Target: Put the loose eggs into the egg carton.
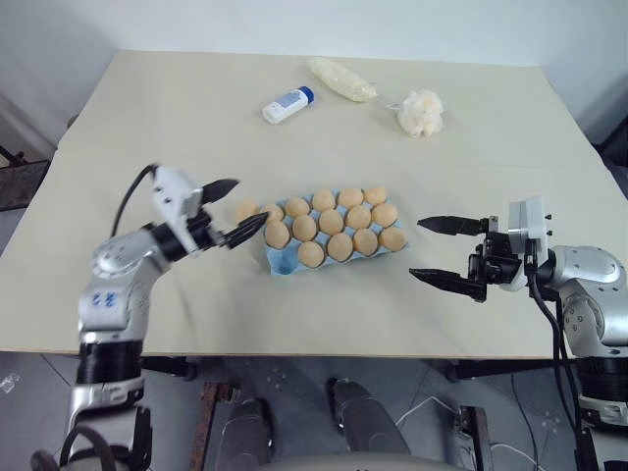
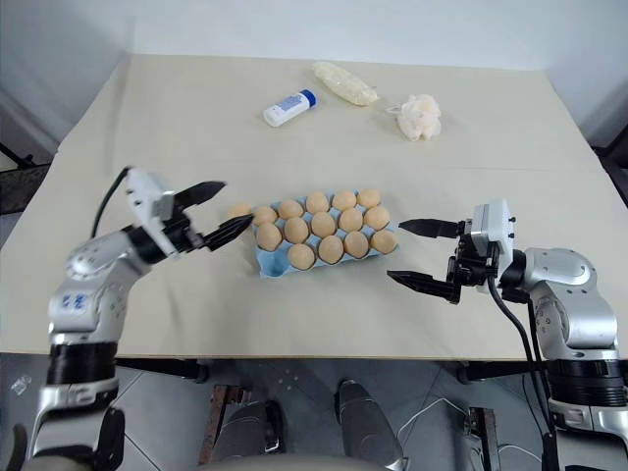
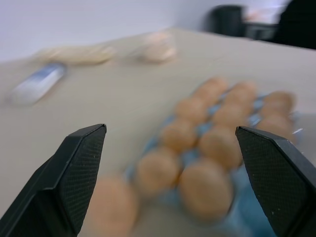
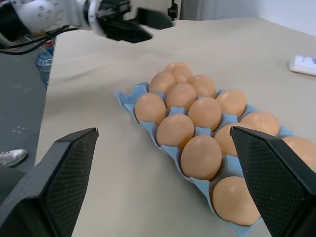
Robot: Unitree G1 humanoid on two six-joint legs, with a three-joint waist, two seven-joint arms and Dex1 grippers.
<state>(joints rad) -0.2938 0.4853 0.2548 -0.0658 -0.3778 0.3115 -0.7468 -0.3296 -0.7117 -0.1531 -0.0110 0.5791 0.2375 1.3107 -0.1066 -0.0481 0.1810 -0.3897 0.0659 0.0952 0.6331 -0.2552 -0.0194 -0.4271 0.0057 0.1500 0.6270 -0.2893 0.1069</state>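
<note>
Fourteen eggs (image 1: 331,222) in carton (image 1: 283,259), one loose egg (image 1: 244,210).

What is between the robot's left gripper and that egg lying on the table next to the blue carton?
Nothing visible. The left gripper is open right beside the loose egg, which lies on the table by the far-left corner of the egg carton.

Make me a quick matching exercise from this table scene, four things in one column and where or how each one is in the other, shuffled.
Things:
1. egg carton
2. white bottle
3. cream puff
4. left pincer

Places or states:
A. far side of the table, on the robot's right
B. open, beside the carton's left end
C. mid-table, nearly full of eggs
D. lying on its side, blue cap

Pairs: 1-C, 2-D, 3-A, 4-B
</note>
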